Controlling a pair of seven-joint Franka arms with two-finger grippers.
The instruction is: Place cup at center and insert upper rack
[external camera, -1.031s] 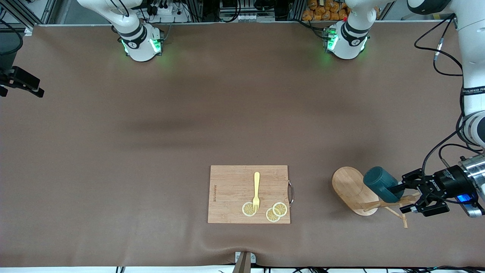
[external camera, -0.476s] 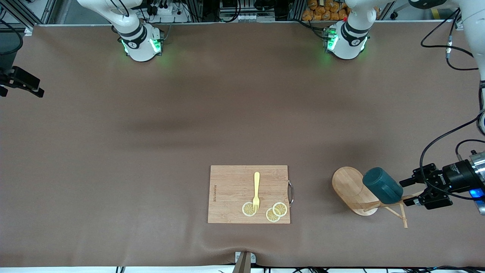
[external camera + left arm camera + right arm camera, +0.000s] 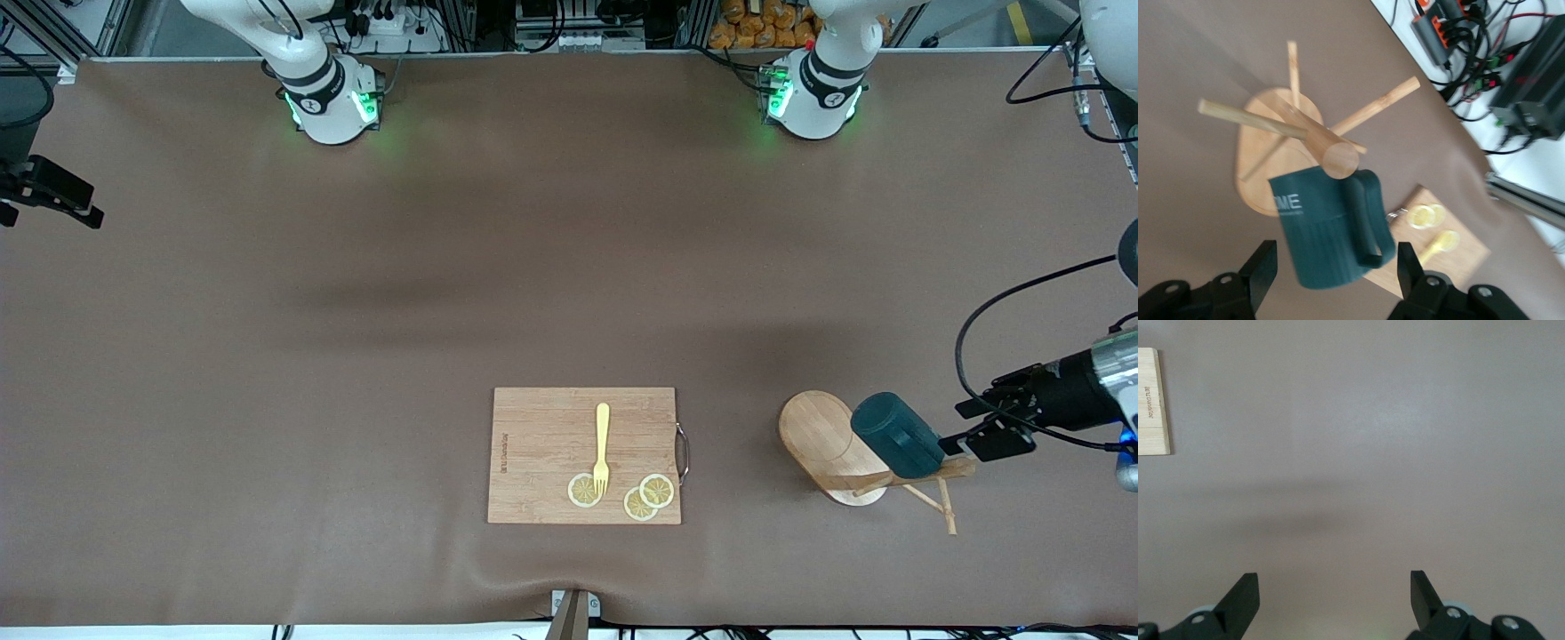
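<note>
The dark teal cup [image 3: 898, 437] hangs against the post of the upper rack [image 3: 827, 440], a light wooden mug tree that stands upright near the left arm's end of the table. In the left wrist view the cup [image 3: 1321, 233] sits below the post's top and pegs [image 3: 1340, 159], with its handle turned toward the camera. My left gripper [image 3: 967, 427] is open beside the cup, and its fingers [image 3: 1265, 257] stand apart from the cup without touching it. My right gripper [image 3: 1335, 579] waits open above bare brown table cover.
A wooden cutting board [image 3: 542, 427] lies nearer the front camera, between the table's middle and the rack. On it are a yellow fork [image 3: 602, 449] and lemon slices [image 3: 647, 498]. A metal handle [image 3: 682, 452] sticks out of the board toward the rack.
My left gripper has drawn back from the cup toward the left arm's end of the table. The cup and rack have stayed put, and the right arm has not moved.
</note>
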